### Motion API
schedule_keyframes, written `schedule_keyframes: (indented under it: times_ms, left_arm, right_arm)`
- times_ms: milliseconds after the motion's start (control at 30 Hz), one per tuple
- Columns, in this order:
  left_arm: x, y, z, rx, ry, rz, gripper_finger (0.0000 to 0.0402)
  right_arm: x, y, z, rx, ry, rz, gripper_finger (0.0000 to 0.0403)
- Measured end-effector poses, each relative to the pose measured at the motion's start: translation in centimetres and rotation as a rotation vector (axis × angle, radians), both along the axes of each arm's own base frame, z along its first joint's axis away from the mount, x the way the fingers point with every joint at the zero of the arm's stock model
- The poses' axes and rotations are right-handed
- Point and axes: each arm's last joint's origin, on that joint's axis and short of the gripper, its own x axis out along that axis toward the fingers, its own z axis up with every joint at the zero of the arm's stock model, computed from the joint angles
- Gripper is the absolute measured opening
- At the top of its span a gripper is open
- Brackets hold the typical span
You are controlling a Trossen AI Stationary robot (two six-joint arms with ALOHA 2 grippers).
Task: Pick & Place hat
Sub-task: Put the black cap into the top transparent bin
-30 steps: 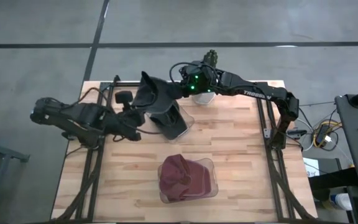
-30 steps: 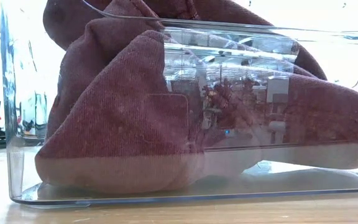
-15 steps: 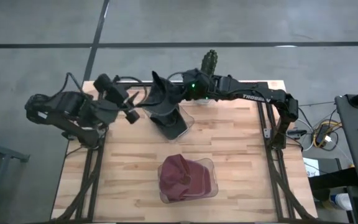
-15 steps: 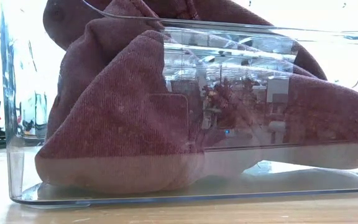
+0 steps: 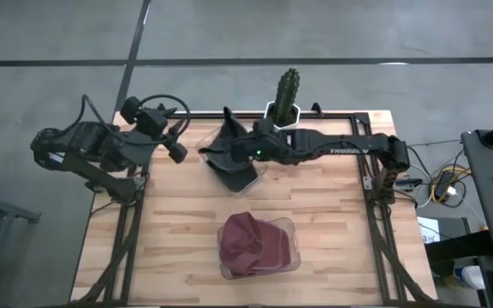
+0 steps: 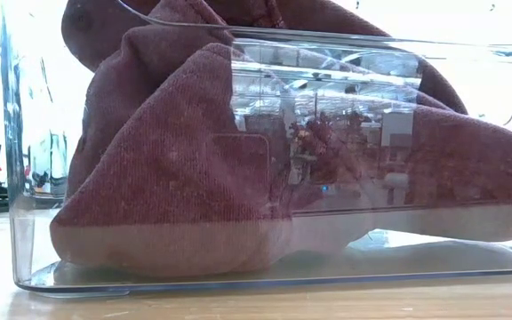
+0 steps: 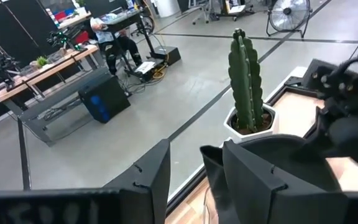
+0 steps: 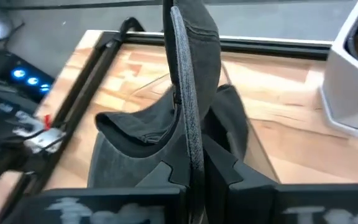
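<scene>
Looking down from the high view: right gripper [image 5: 245, 151] is pinched on the dark hat [image 5: 232, 154], which is held above another dark hat in a clear bin [image 5: 259, 167] near the counter's [image 5: 332, 222] far edge. Hat's long axis runs roughly far-to-near, brim end raised toward the far edge. Left gripper [image 5: 178, 147] hangs over the far-left corner, just beside the hat, not touching it. Cactus [image 5: 287, 89] in a white pot stands at the far edge, close behind the right arm. A maroon hat [image 5: 251, 244] fills a second clear bin [image 5: 291, 248] at the near centre, well apart from both arms. Open wood on both sides of it and between the two bins.

Low view: maroon hat [image 6: 167, 160] and its bin wall [image 6: 25, 213] fill the frame; both arms and the dark hats are hidden behind them.

Left wrist view: left fingers [image 7: 151, 177] stand apart with nothing between them; cactus [image 7: 246, 81] and part of the dark hat [image 7: 291, 155] ahead, hat partly cut off.

Right wrist view: fingers [image 8: 225, 165] closed on a thin upright fold of the dark hat [image 8: 188, 93]; crown sags below, white pot [image 8: 353, 74] cut off at the side.
</scene>
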Motion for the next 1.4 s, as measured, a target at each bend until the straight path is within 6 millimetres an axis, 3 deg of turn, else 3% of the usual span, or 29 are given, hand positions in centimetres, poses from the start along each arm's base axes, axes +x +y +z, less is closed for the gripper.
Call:
schedule_keyframes:
  times_ms: [300, 600, 800, 967, 1100, 1233, 1400]
  left_arm:
    - [0.0, 0.0, -0.1, 0.010, 0.012, 0.006, 0.0140]
    - [-0.1, 0.0, -0.1, 0.008, 0.008, 0.009, 0.0140]
    - [-0.1, 0.1, -0.1, 0.009, 0.004, 0.015, 0.0140]
    - [-0.1, 0.1, -0.1, 0.002, -0.011, 0.025, 0.0140]
    - [-0.1, 0.1, -0.1, 0.000, -0.010, 0.026, 0.0140]
    - [-0.1, 0.1, -0.1, 0.000, -0.008, 0.026, 0.0140]
    - [-0.1, 0.1, -0.1, 0.000, -0.009, 0.026, 0.0140]
  right_arm:
    - [1.0, -0.1, -3.6, -0.003, 0.000, 0.000, 0.0012]
    - [0.5, 0.0, -7.9, 0.104, 0.045, -0.020, 0.0015]
    - [0.1, 0.2, -9.7, 0.193, 0.092, 0.070, 0.0076]
    - [0.2, 0.4, -9.3, 0.174, 0.100, 0.114, 0.0146]
    - [0.4, 0.4, -7.4, 0.089, 0.105, 0.213, 0.0181]
    - [0.7, 0.4, -4.9, -0.010, 0.089, 0.308, 0.0194]
    - [1.0, 0.5, -3.3, -0.077, 0.094, 0.423, 0.0186]
